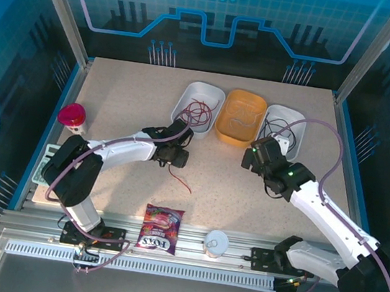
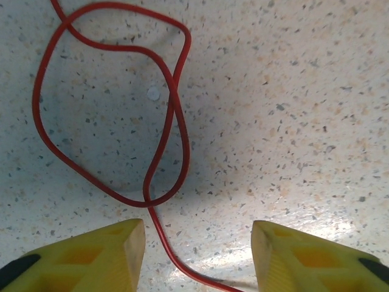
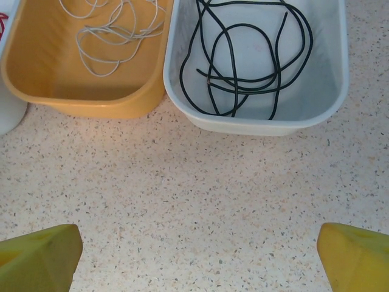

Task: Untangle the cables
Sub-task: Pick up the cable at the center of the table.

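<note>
A thin red cable (image 2: 171, 103) lies in a crossed loop on the speckled table, its tail running down between my left gripper's (image 2: 199, 255) yellow fingers (image 2: 109, 255). The jaws stand apart around the tail without touching it. From above, this left gripper (image 1: 175, 159) hovers just over the red cable (image 1: 179, 179) at the table's middle. More red cables (image 1: 202, 108) lie in the left white bin (image 1: 185, 112). Whitish cables (image 3: 106, 42) fill the orange bin (image 3: 85, 106), and black cables (image 3: 243, 83) the right white bin (image 3: 267, 125). My right gripper (image 3: 199, 255) is open over bare table before those bins.
The three bins stand in a row at the back centre. A red mushroom-shaped object (image 1: 73, 116) is at the left edge. A snack packet (image 1: 160, 228) and a small white cup (image 1: 216, 243) sit at the near edge between the arm bases.
</note>
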